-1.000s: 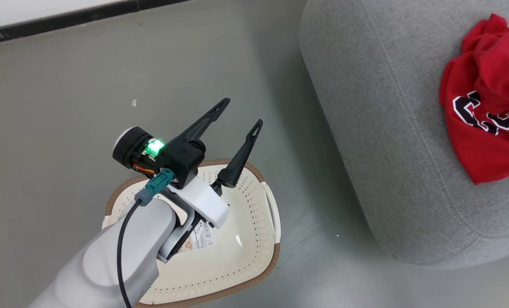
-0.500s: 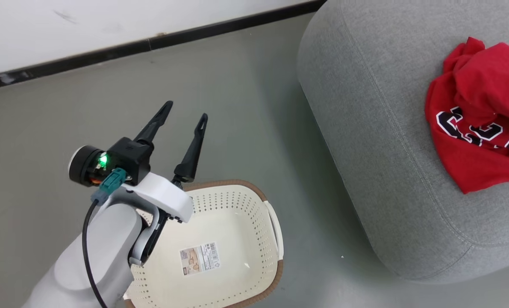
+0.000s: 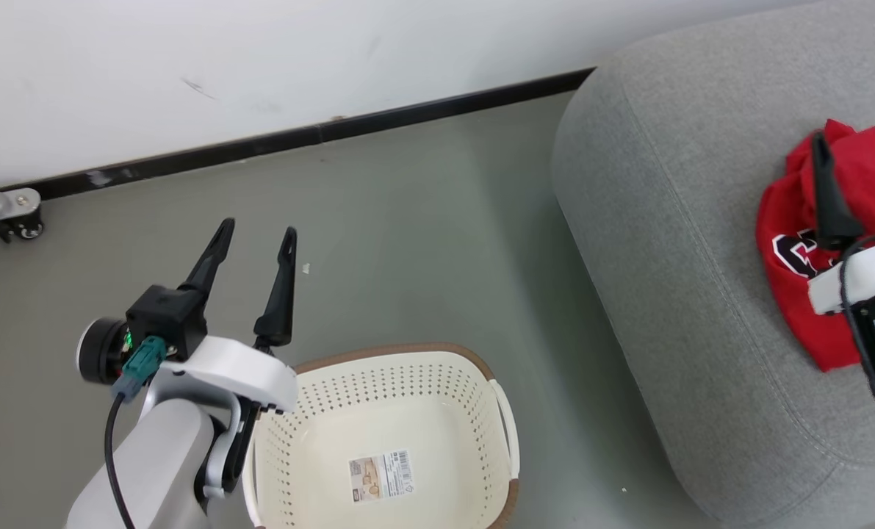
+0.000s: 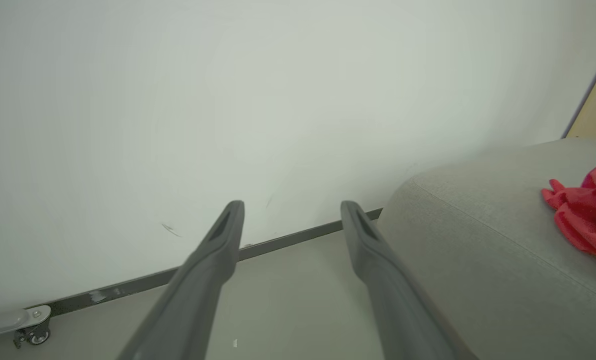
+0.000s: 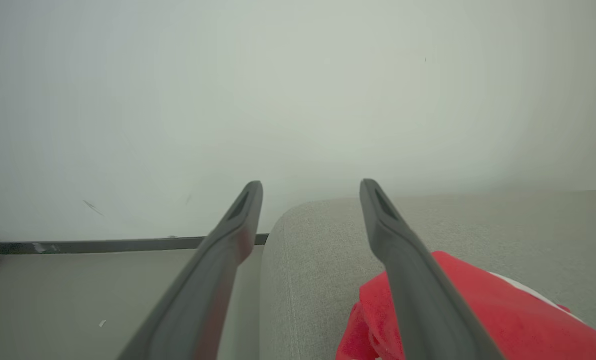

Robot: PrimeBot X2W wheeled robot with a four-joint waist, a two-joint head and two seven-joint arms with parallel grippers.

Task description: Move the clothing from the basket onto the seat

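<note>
1. Nearest, the perforated cream basket [image 3: 400, 351] stands on the floor [image 3: 422, 242]. It holds only its paper label [image 3: 380, 476] and no garment.
2. Just beside the basket's left rim, the left gripper [image 3: 257, 228] hovers over bare floor. Its fingers are spread wide and empty, pointing toward the wall.
3. Across to the right, the right gripper [image 3: 851, 134] hangs over the sofa [image 3: 665, 257], also wide apart with nothing between its fingers.
4. The red clothing [image 3: 779, 209] lies crumpled on the sofa's top, directly under and ahead of the right fingertips and well apart from the basket. I cannot tell whether the heap is one garment or two.
5. The right arm is by far the nearer to it. With the basket bare, the transfer is still to be done.
6. Farthest are the dark baseboard [image 3: 408, 114] and the white wall [image 3: 261, 59].
</note>
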